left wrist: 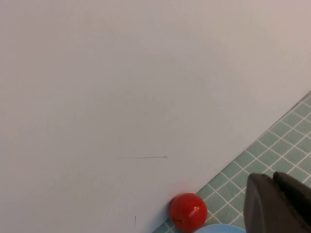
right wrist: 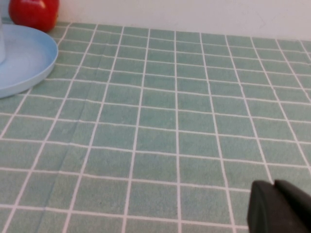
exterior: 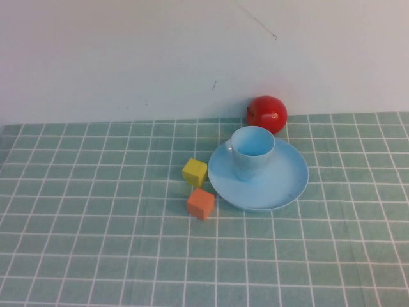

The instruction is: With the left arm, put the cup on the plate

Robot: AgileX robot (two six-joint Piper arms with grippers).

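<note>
The light blue cup point(exterior: 253, 150) stands upright on the far left part of the light blue plate point(exterior: 281, 188). Neither arm shows in the high view. In the left wrist view my left gripper point(left wrist: 273, 180) is shut and empty, raised and apart from the cup, with a sliver of the plate point(left wrist: 218, 229) below it. In the right wrist view my right gripper point(right wrist: 274, 183) is shut and empty, low over the cloth, well away from the plate point(right wrist: 24, 58). A sliver of the cup point(right wrist: 1, 43) shows at that view's edge.
A red apple point(exterior: 267, 114) sits just behind the plate against the white wall; it also shows in the left wrist view point(left wrist: 188, 212) and the right wrist view point(right wrist: 33, 12). A yellow block point(exterior: 195, 172) and an orange block point(exterior: 201, 203) lie left of the plate on the green checked cloth.
</note>
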